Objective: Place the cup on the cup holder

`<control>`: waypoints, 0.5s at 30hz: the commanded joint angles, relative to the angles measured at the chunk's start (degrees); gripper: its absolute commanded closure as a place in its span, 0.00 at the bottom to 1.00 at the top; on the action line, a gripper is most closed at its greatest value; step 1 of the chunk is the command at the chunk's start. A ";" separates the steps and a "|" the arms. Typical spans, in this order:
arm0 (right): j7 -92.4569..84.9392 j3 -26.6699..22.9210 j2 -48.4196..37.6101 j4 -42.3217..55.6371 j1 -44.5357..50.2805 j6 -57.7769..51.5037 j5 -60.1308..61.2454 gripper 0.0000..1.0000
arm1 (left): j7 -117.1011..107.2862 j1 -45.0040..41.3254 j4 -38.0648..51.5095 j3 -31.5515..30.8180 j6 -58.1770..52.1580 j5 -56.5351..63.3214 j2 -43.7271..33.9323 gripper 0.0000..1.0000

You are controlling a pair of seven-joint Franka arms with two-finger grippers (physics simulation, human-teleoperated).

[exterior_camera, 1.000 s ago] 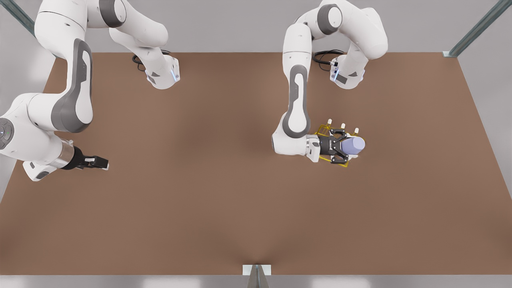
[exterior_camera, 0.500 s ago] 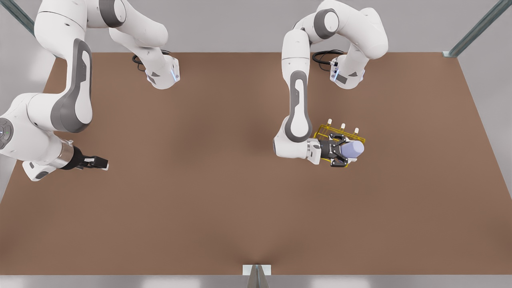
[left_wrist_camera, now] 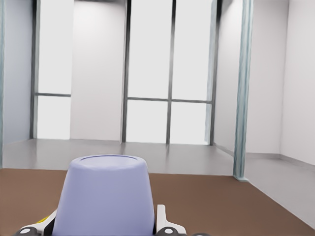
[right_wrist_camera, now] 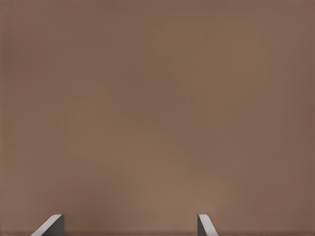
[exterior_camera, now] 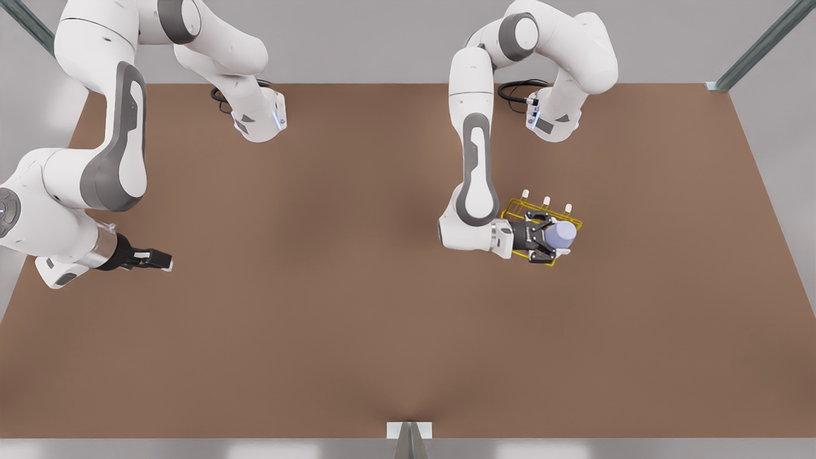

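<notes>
The lavender-blue cup is held over the near side of the yellow wire cup holder, at the front view's right. My left gripper is shut on it, one finger on each side. In the left wrist view the cup stands with its flat base up between the fingers, and a bit of yellow wire shows beside it. Three white-capped pegs rise along the holder's far side. My right gripper waits open above the table at the front view's left; its fingertips frame bare brown table.
The brown table stretches wide around the holder. Both arm bases sit at its far edge. A metal bracket stands at the near edge. Frame posts and bright windows lie beyond the table.
My left gripper has kept the cup at nearly the same tilt and drawn it slightly in over the holder. The right arm has stayed still.
</notes>
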 commanded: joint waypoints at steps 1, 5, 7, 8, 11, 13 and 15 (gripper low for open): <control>0.03 0.08 -0.07 0.04 -0.01 -0.02 -0.01 0.00 | -2.91 0.87 0.49 0.06 0.46 0.44 -0.01 0.19; 0.03 -0.01 -0.07 0.04 -0.01 -0.02 0.07 0.00 | -3.00 2.45 1.19 -0.03 1.42 0.53 0.34 0.19; 0.03 0.08 -0.07 -0.05 -0.10 -0.02 0.07 0.00 | -3.00 2.98 1.02 -0.03 2.21 0.71 1.13 0.19; -0.06 -0.01 -0.07 -0.05 -0.10 -0.02 -0.01 0.00 | -3.00 2.98 0.93 0.06 2.83 0.71 1.66 0.19; -0.06 0.08 -0.07 -0.05 -0.10 -0.02 -0.01 0.00 | -2.82 3.59 0.40 0.06 3.36 0.88 2.10 0.13; 0.03 -0.01 -0.07 -0.05 -0.10 -0.02 -0.01 0.00 | -2.73 3.59 0.05 0.14 3.36 0.88 2.10 0.00; 0.03 -0.01 -0.07 -0.05 -0.01 -0.02 0.07 0.00 | -2.73 3.59 -0.04 0.14 3.36 0.88 2.10 0.00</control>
